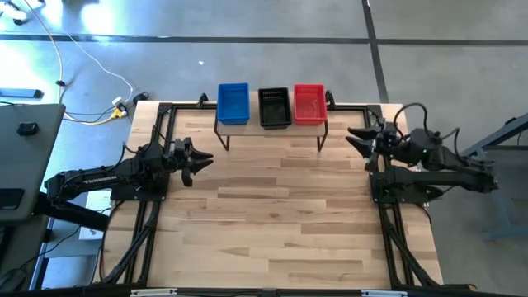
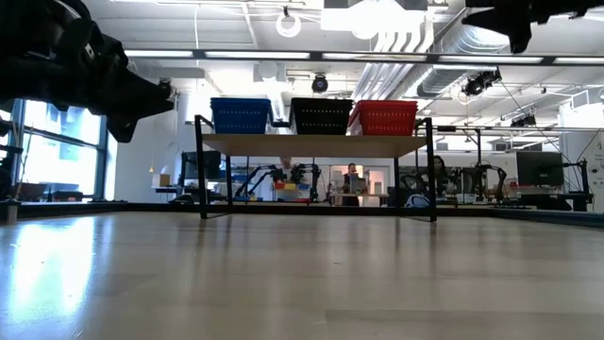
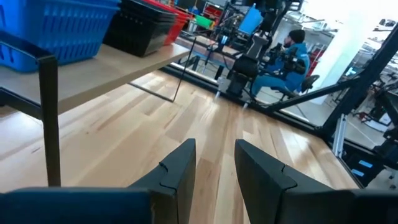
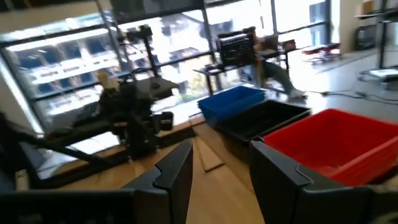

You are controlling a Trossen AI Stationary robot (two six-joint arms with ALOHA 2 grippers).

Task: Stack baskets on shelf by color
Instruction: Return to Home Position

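On the shelf (image 1: 272, 128) at the table's far edge stand the baskets side by side: blue (image 1: 233, 103) at the left, black (image 1: 275, 107) in the middle, red (image 1: 309, 104) at the right. The low view shows them on the light-wood plank (image 2: 316, 144). My left gripper (image 1: 200, 162) hovers open at the table's left side, pointing toward the right. My right gripper (image 1: 356, 140) hovers open at the right side near the shelf's right end, pointing left. Nothing sits between either pair of fingers (image 3: 186, 168) (image 4: 180, 168).
Black frame rails (image 1: 157, 124) run along the table's left, right and far sides. The wide wooden tabletop (image 1: 272, 223) in front of the shelf lies bare. A person sits in the room beyond the table (image 3: 292, 53).
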